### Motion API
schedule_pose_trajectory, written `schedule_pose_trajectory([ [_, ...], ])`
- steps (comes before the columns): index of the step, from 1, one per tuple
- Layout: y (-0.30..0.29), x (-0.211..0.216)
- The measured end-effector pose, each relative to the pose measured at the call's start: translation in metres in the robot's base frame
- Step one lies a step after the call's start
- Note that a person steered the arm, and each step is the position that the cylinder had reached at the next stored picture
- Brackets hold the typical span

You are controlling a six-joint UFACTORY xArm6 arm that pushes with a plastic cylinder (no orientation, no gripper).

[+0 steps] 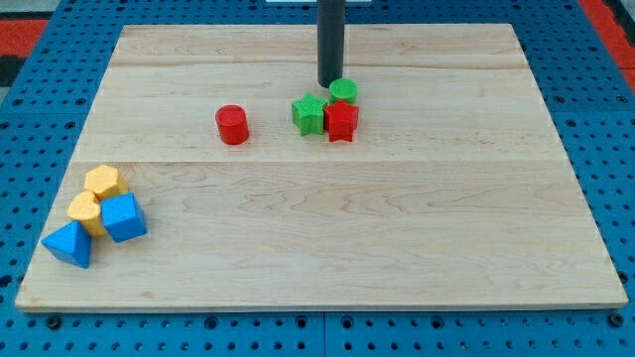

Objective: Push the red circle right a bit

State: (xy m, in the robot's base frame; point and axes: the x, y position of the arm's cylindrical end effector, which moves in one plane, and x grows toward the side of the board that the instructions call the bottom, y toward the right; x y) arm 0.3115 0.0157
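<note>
The red circle (232,124) is a short red cylinder standing alone on the wooden board (327,218), left of centre in the upper half. My tip (328,83) is at the view's top centre, well to the right of the red circle and a little higher. It sits just above a cluster of three blocks: a green circle (343,91), a green star-like block (310,113) and a red star-like block (342,121). The tip is next to the green circle's left side; contact cannot be told.
At the view's bottom left stand two yellow blocks (102,182) (85,209), a blue cube-like block (124,217) and a blue triangle block (68,244), close together near the board's left edge. Blue pegboard surrounds the board.
</note>
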Motion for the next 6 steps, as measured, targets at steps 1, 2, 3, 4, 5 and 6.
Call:
schedule_pose_trajectory([
  [1,0.0,0.005],
  [2,-0.026,0.0],
  [3,-0.107,0.0],
  [4,-0.166,0.013],
  [5,-0.171,0.052],
  [6,-0.161,0.102],
])
